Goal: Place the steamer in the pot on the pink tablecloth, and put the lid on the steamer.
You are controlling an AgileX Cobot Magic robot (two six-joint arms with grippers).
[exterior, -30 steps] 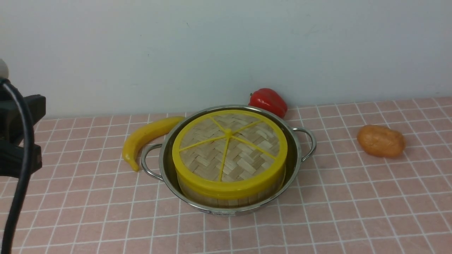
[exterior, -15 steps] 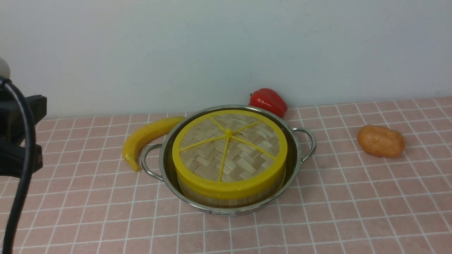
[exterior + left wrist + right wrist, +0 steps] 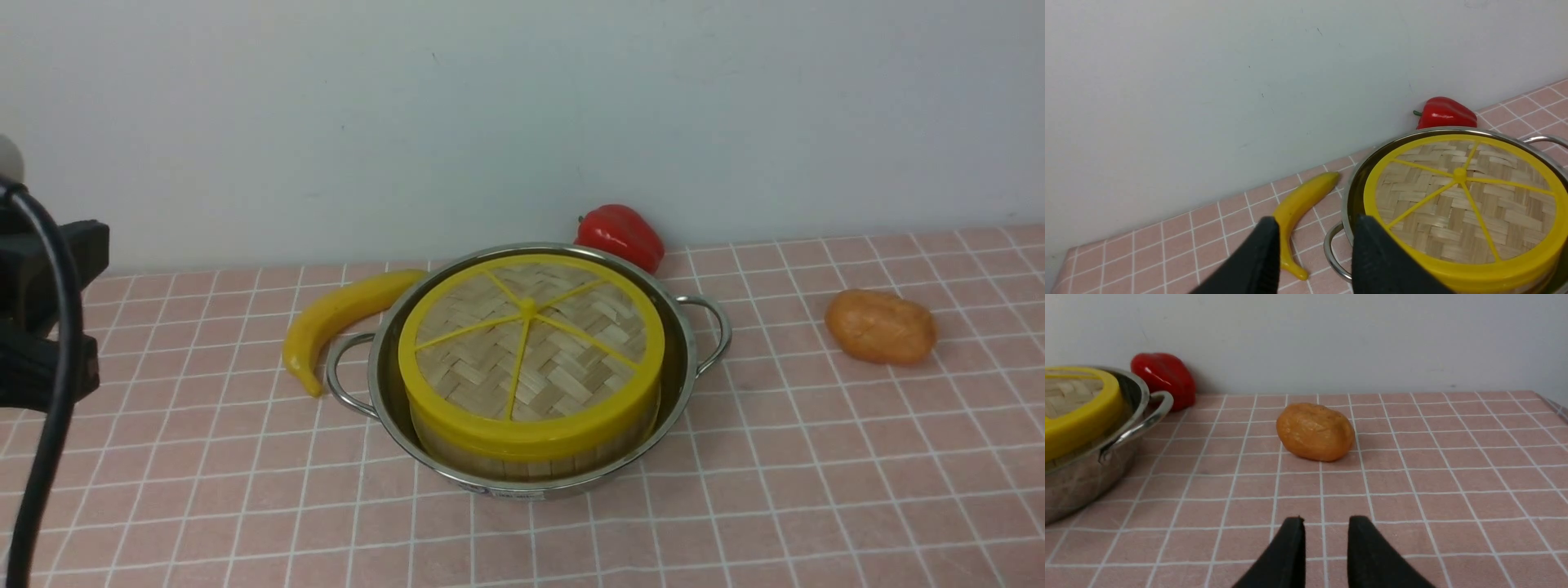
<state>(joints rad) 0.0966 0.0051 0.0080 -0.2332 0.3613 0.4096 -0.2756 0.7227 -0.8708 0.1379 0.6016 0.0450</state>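
My left gripper [image 3: 1312, 249] stands open and empty, off the left edge of the pink tablecloth [image 3: 816, 457]; my right gripper [image 3: 1325, 543] is parted too, holding nothing. Nothing has shifted: the lid [image 3: 529, 347] covers the steamer [image 3: 531, 457] inside the pot [image 3: 682, 359], mid-cloth. Both steps look done.

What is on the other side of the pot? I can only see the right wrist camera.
Observer: A yellow banana lies on the pink tablecloth, beside the pot's left handle.
Operator: Is the lid on all the way round?
Observer: Yes, the lid sits flat on the steamer and covers its whole top.
Operator: Where is the other claw?
Observer: The left claw is open and empty, off to the pot's left.
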